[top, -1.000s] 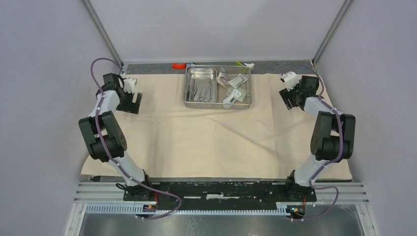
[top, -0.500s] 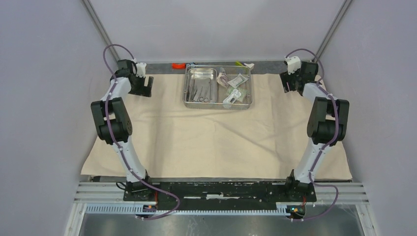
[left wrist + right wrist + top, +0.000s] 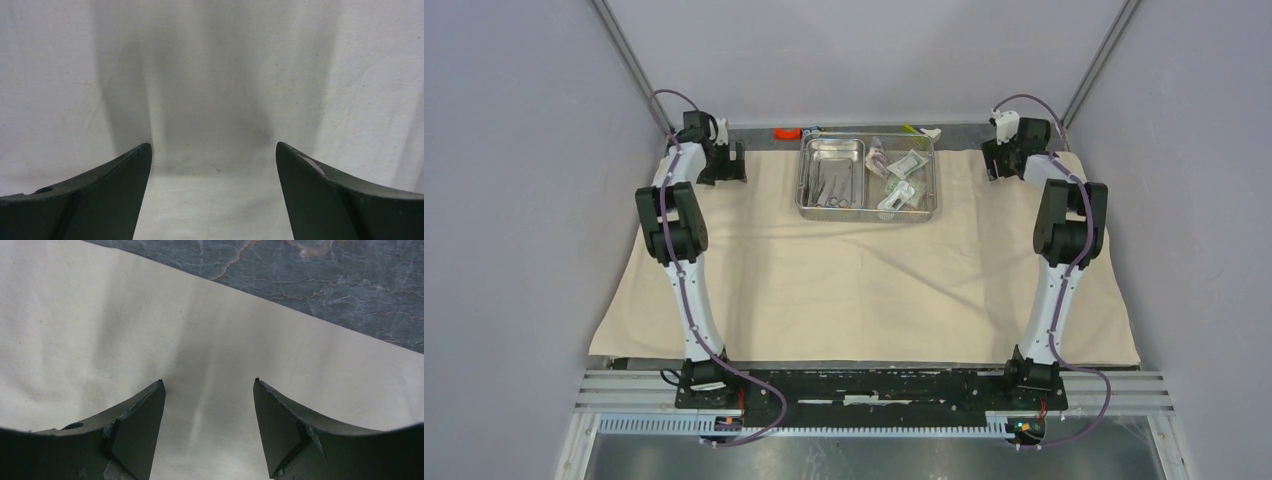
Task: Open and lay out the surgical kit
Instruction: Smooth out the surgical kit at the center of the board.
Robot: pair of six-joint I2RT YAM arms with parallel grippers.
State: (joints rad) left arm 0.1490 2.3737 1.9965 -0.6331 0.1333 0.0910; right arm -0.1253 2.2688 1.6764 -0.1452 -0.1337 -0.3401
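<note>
Only the overhead view takes in the whole kit. The beige cloth wrap (image 3: pixel 844 280) lies spread flat across the worktop (image 3: pixel 325 280), and the steel tray (image 3: pixel 867 213) stands on it at the middle of the far edge. The inner tray (image 3: pixel 832 144) fills the tray's left half and holds the metal instruments (image 3: pixel 829 186). The sealed packets (image 3: pixel 902 180) lie in the right half — their print is too small to read. Both arms reach to the cloth's far corners, the left fingers (image 3: pixel 727 163) well left of the tray and the right fingers (image 3: pixel 992 160) well right of it. The wrist views add what the overhead cannot. The left fingers stand wide apart over bare cloth, gripping nothing. The right fingers are apart too, somewhat narrower and empty, above the cloth's far edge with marbled grey worktop beyond — whether either pair touches the cloth cannot be told.
</note>
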